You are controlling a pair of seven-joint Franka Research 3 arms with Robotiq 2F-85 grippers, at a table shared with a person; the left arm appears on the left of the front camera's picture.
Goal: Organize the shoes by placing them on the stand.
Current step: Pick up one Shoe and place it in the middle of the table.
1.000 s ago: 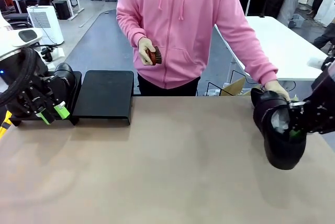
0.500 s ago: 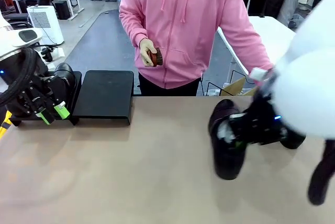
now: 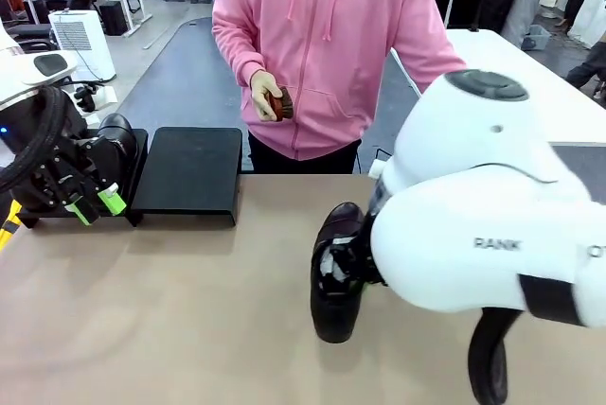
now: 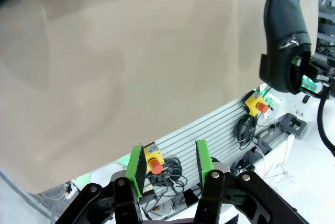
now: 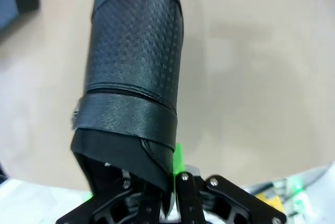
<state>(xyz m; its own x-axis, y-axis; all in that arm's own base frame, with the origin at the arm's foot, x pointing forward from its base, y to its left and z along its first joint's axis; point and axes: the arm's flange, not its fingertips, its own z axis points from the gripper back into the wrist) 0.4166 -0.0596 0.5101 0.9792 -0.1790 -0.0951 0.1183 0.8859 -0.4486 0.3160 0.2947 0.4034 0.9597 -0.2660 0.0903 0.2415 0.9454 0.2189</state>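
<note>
Right pincer (image 5: 172, 179), mostly hidden behind its arm (image 3: 473, 225), clamped the dress shoe (image 3: 333, 291), which had moved leftward to the middle of the table (image 3: 189, 310); left pincer (image 4: 168, 161) stood parted, empty.

I see one shiny black shoe (image 3: 333, 277) up off the tabletop (image 3: 189, 329) near the middle, tipped with its toe low. My right claw (image 5: 175, 169) pinches its back rim. The stand (image 3: 189, 173) is low, flat and black, at the far left. A second shoe (image 3: 115, 140) sits on its left half, partly hidden.
</note>
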